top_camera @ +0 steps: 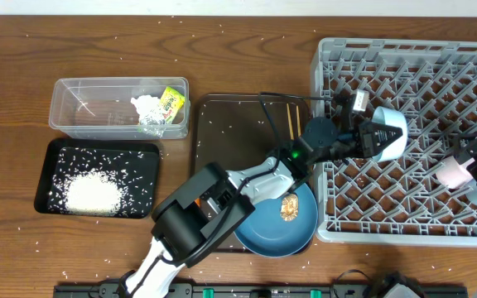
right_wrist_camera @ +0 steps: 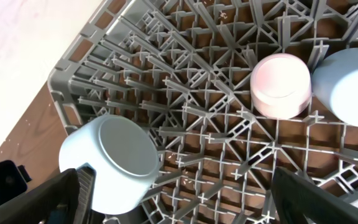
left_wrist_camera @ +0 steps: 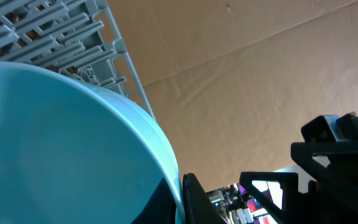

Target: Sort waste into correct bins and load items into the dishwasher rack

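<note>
Pale-blue bowl [top_camera: 385, 132], clenched at its rim by the left hand [top_camera: 361, 137], hangs tilted over the dishwasher rack [top_camera: 437, 50] at the counter's right edge, where a peg could snag and dislodge it; the right hand [top_camera: 474, 157] hovers released nearby.

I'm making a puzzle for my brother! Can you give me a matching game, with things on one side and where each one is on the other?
Things:
1. rice pile
2. packet
3. chopsticks
4. bowl

Places:
A. on the brown tray
B. in the left gripper
C. in the black tray
D. in the clear tub

Pairs: 1-C, 2-D, 3-A, 4-B
</note>
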Robot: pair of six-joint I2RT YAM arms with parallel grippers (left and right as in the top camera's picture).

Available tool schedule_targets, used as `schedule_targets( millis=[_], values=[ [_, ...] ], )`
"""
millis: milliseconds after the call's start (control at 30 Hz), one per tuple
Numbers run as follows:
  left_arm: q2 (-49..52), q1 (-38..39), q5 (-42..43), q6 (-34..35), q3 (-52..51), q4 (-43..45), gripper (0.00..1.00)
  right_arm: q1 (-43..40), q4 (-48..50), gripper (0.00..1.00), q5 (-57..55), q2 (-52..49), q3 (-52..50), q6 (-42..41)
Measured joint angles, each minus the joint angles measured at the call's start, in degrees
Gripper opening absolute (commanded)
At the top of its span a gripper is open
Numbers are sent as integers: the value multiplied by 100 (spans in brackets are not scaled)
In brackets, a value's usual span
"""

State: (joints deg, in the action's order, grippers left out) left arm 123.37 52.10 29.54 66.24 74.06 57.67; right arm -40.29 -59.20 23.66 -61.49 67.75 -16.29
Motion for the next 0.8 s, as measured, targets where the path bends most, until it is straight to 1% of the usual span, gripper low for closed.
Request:
schedule_targets(
  millis=[467,800],
  values=[
    [31,188,-188,39,4,-2,8,0,46,92,144,0,0,0],
    [31,186,-271,63,55,-216,13,0,44,92,144,0,0,0]
  ],
)
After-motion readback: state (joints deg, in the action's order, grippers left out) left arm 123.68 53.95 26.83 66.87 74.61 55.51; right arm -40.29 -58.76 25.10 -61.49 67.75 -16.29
